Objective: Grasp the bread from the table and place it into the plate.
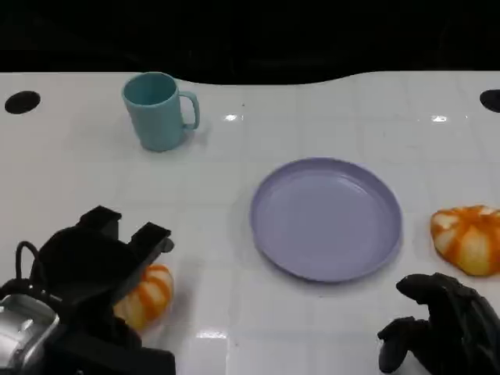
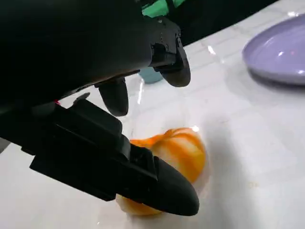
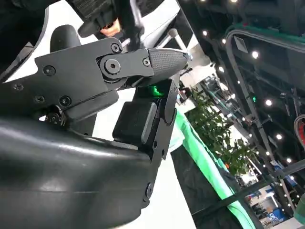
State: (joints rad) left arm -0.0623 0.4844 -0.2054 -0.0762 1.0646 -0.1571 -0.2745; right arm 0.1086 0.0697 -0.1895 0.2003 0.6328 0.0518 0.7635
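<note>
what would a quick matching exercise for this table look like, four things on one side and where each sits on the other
Things:
1. teal mug
2. purple plate
3. bread under the left hand
4. second bread

Places:
A. middle of the table
B. near the table's right edge, right of the plate
C. far left, near the back edge
D. near left, between the fingers of the left hand

Pairs: 1-C, 2-A, 3-D, 4-B

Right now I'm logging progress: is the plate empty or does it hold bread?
Empty. The plate shows only bare purple surface; one bread lies under the left robot hand, another bread to the plate's right.
</note>
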